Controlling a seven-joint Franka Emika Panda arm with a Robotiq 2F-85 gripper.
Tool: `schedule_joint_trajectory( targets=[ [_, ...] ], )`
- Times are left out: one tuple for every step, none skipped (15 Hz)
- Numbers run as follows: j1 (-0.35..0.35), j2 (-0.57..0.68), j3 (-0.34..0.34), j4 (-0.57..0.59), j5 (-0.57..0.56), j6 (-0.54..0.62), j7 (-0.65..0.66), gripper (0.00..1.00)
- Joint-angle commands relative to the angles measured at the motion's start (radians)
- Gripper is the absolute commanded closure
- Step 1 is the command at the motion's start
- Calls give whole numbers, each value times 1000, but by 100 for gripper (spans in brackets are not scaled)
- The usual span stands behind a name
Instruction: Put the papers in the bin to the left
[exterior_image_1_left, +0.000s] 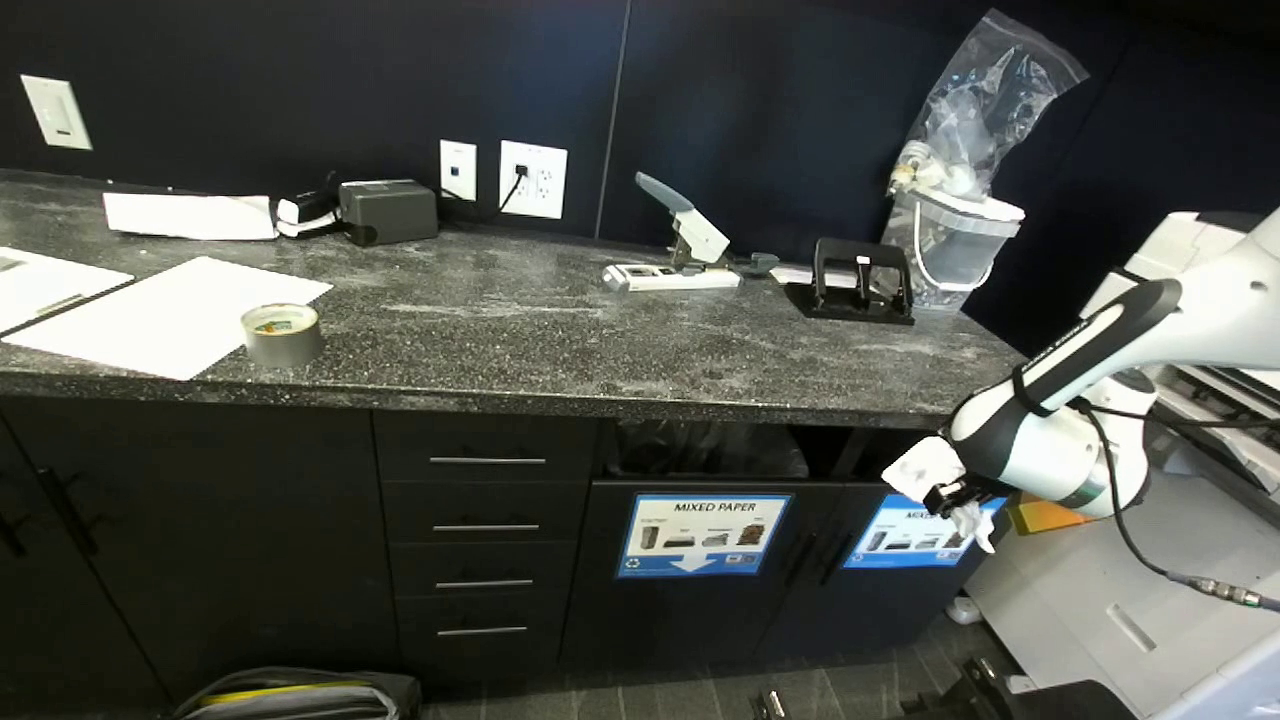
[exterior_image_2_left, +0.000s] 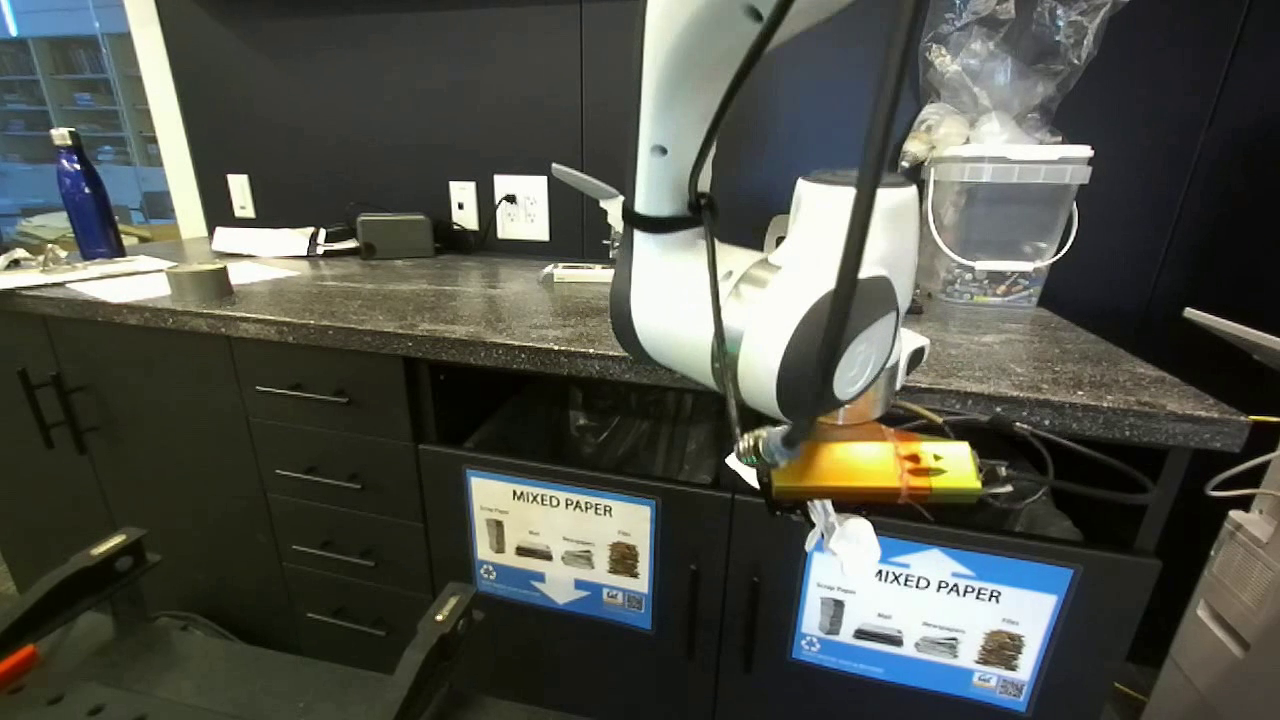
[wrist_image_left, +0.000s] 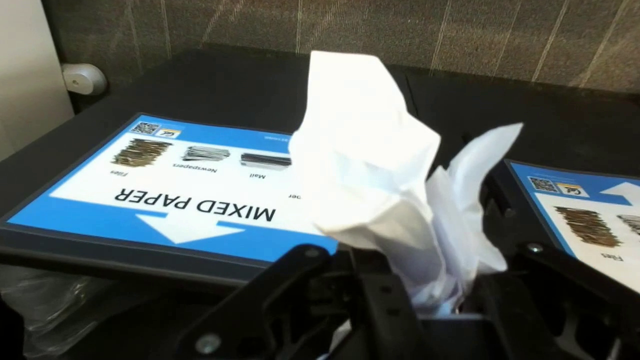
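Crumpled white paper (wrist_image_left: 360, 140) sticks out from between the fingers of my gripper (wrist_image_left: 432, 285), which is shut on it. In both exterior views the paper (exterior_image_1_left: 920, 468) hangs by the right-hand cabinet, with its lower end (exterior_image_2_left: 850, 545) overlapping the blue sign there. The bin to the left is the dark compartment (exterior_image_1_left: 720, 481) whose sign (exterior_image_1_left: 705, 535) carries a downward arrow; dark bag material shows inside. My gripper is to the right of that opening, outside it. In the wrist view the bin's sign (wrist_image_left: 595, 220) appears at the right edge, upside down.
The right-hand compartment has a mostly blue sign (exterior_image_2_left: 940, 620) with an upward arrow. Above runs the counter edge (exterior_image_1_left: 650, 405). On the counter stand a hole punch (exterior_image_1_left: 865, 280), a stapler (exterior_image_1_left: 690, 250), tape (exterior_image_1_left: 282, 335) and a clear bucket (exterior_image_2_left: 1000, 220). A grey machine (exterior_image_1_left: 1120, 600) is at right.
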Motion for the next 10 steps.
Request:
schedule_joint_trajectory(
  targets=[
    [-28, 151, 26, 167, -94, 61, 66, 94],
    [-32, 181, 32, 206, -115, 72, 82, 94],
    [-29, 206, 30, 240, -136, 90, 99, 94],
    [-29, 228, 32, 269, -155, 104, 115, 94],
    [-30, 247, 34, 296, -174, 118, 134, 94],
    [-33, 264, 37, 321, -190, 137, 154, 93],
    [-34, 281, 34, 341, -205, 171, 177, 93],
    [-41, 296, 38, 359, -220, 197, 203, 93],
    [-43, 313, 37, 377, -232, 226, 227, 94],
    [-43, 331, 34, 396, -245, 261, 254, 94]
  ],
)
